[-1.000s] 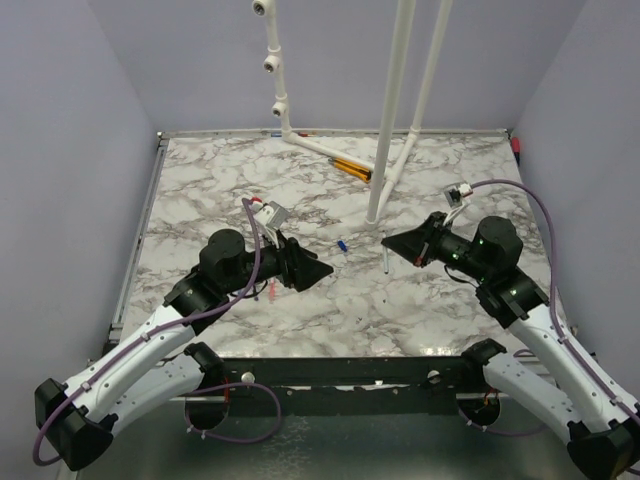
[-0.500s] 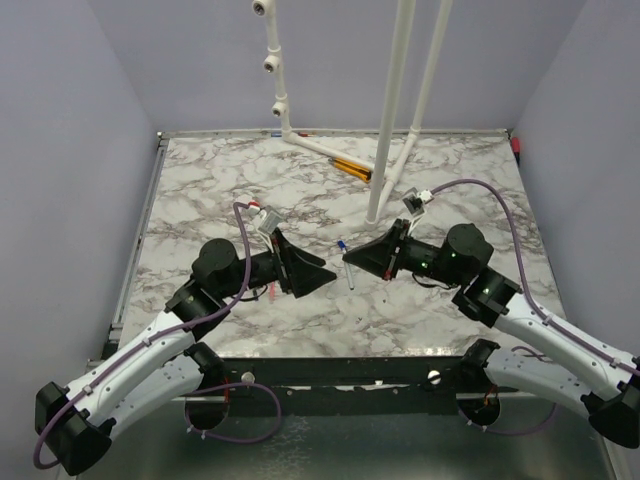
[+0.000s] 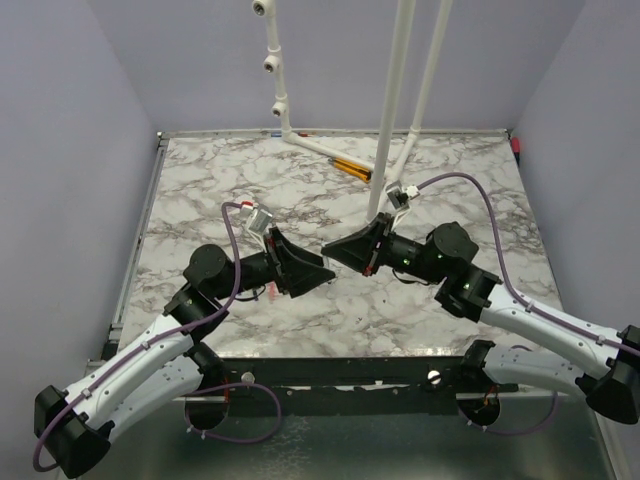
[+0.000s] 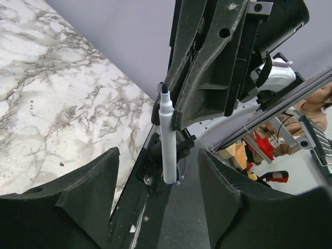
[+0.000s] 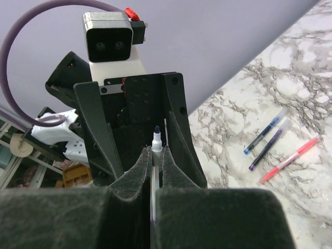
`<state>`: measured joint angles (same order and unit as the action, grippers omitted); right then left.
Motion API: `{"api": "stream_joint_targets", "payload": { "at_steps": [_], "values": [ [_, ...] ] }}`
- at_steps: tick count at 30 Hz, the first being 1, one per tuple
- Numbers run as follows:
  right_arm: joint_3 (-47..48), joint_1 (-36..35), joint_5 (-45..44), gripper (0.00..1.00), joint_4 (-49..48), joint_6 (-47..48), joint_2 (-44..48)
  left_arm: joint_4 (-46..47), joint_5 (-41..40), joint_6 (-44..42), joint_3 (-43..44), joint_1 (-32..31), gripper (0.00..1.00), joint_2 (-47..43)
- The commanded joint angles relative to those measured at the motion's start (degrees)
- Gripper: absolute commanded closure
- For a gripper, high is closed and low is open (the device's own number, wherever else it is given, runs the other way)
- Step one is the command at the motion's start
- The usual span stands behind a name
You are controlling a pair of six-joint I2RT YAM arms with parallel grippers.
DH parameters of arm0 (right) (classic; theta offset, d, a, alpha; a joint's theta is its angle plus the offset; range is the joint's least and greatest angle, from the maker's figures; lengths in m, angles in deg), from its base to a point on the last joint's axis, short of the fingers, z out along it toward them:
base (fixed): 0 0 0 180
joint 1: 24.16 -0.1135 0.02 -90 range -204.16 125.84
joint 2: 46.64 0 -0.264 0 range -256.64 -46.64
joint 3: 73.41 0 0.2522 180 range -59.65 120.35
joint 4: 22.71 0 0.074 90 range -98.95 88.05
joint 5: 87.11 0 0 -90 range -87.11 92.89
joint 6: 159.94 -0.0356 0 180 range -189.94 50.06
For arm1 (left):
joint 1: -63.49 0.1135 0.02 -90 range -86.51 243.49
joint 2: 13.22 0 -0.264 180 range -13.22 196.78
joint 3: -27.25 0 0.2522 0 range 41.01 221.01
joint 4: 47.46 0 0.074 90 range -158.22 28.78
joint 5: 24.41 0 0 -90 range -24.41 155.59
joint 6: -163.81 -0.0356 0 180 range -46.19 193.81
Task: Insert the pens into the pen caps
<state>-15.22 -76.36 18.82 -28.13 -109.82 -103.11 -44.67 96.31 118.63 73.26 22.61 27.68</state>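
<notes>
The pen (image 4: 167, 140), pale-barrelled with a dark tip, is clamped between the closed jaws of the right gripper (image 5: 154, 153). Its tip sticks out just past the fingertips. The pen stands crosswise to the left gripper (image 3: 322, 272), whose jaws stand wide open and hold nothing that can be seen.

From the left wrist, the pen hangs in line with the gap between the left pads (image 4: 78, 192), nearer the right-hand one and touching neither. Whether it has actually entered the gap cannot be told.

From the right wrist, three more pens lie on the marble table (image 3: 200, 180), well off to the right of the closed jaws. They are a blue pen (image 5: 263, 137), a dark pen (image 5: 270, 146) just beside it, and a red pen (image 5: 289, 160) a little farther out.

Behind the right gripper stands a white pole (image 3: 385, 150), with orange sticks (image 3: 350, 167) near its foot.

Both arms reach in low from the near corners. Their forearms stretch toward mid-table and their grippers meet nose to nose above the surface.
</notes>
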Motion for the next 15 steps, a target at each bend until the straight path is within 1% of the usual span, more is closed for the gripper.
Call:
{"api": "stream_joint_targets", "payload": {
  "at_steps": [1, 5, 15],
  "values": [
    [2.11, -2.29, -4.10, 0.99, -5.85, 0.06, -1.58, 4.01, 2.14, 1.81, -0.87, 0.10, 0.39, -1.07],
    [2.69, -4.36, -6.38, 1.00, -7.89, 0.65, -3.32, 4.74, 1.87, 2.28, -1.11, 0.13, 0.43, -1.66],
    [1.18, -6.96, -10.34, 1.00, -11.62, 1.18, -4.16, 5.86, 2.33, 2.82, -1.55, 0.10, 0.65, -2.65]
  ]
}}
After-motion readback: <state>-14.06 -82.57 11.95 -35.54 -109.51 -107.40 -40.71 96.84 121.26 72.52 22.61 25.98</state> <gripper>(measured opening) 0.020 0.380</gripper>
